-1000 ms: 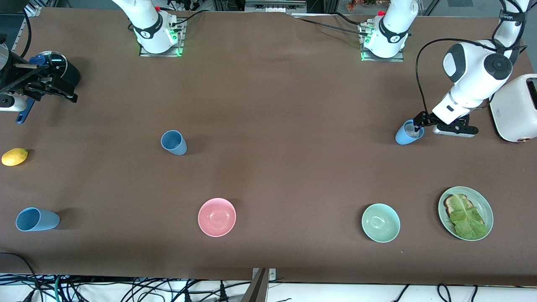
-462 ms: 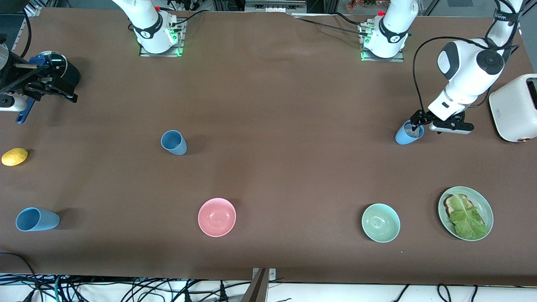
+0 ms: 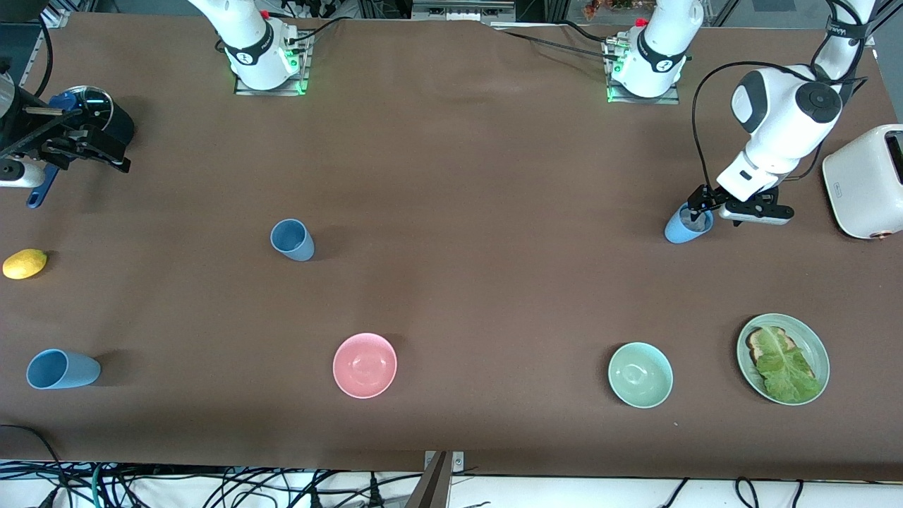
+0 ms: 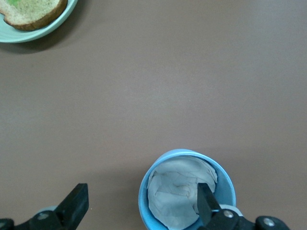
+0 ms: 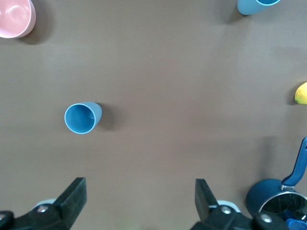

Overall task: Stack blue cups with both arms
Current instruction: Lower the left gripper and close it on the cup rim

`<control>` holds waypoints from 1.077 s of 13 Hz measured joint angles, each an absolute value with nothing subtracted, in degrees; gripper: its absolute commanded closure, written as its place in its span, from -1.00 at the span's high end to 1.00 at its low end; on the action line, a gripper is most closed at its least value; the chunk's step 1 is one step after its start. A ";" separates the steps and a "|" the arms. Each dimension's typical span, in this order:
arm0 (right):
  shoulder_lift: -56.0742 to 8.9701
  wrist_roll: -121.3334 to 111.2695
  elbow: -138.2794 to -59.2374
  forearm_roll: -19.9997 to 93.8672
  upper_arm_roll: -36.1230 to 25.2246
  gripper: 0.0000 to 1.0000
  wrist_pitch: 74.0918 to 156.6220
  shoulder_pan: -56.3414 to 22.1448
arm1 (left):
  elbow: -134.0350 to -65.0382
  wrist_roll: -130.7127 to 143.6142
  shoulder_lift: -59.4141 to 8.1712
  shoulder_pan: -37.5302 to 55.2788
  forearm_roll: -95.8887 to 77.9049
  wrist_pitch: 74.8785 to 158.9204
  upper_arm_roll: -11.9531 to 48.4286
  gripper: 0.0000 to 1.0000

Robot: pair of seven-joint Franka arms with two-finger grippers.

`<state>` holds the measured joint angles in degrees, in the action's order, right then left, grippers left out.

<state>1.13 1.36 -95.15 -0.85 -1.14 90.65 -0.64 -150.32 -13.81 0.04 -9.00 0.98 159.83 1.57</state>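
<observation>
A light blue cup [image 3: 679, 229] with crumpled paper inside stands toward the left arm's end of the table. My left gripper [image 3: 700, 210] is open at its rim. In the left wrist view one finger [image 4: 205, 201] is inside this cup [image 4: 156, 167] and the other finger [image 4: 76, 203] is outside it. A duskier blue cup [image 3: 292, 240] stands mid-table toward the right arm's end. Another light blue cup [image 3: 62, 369] is nearer the front camera. My right gripper [image 3: 106, 152] waits open over the table beside the saucepan, holding nothing; its wrist view shows the dusky cup [image 5: 82, 118].
A dark blue lidded saucepan [image 3: 106, 113] and a lemon [image 3: 25, 263] are at the right arm's end. A white toaster [image 3: 864, 180] stands close by the left arm. A pink bowl [image 3: 364, 365], a mint bowl [image 3: 640, 375] and a plate [image 3: 820, 346] of toast with lettuce line the front.
The left arm's wrist has swung a little away from the toaster, and its gripper has edged in over the cup's rim. The right arm and all cups stayed put.
</observation>
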 measured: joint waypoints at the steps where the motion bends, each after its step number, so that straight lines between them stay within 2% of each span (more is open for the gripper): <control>1: 1.13 1.36 -95.15 -0.85 -1.14 1.00 90.65 -0.64 | -150.52 -13.81 -0.09 -8.99 0.98 160.09 1.56 1.00; 8: 1.13 1.36 -95.15 -0.85 -1.14 1.00 90.65 -0.64 | -152.30 -13.86 0.80 -7.58 0.98 162.26 1.57 1.00; 14: 1.13 1.36 -95.15 -0.85 -1.14 1.00 90.65 -0.64 | -155.39 -15.96 1.74 -7.58 0.98 167.46 1.45 1.00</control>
<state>1.13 1.36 -95.15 -0.85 -1.14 90.65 -0.64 -155.39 -15.96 1.74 -7.58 0.98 167.46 1.45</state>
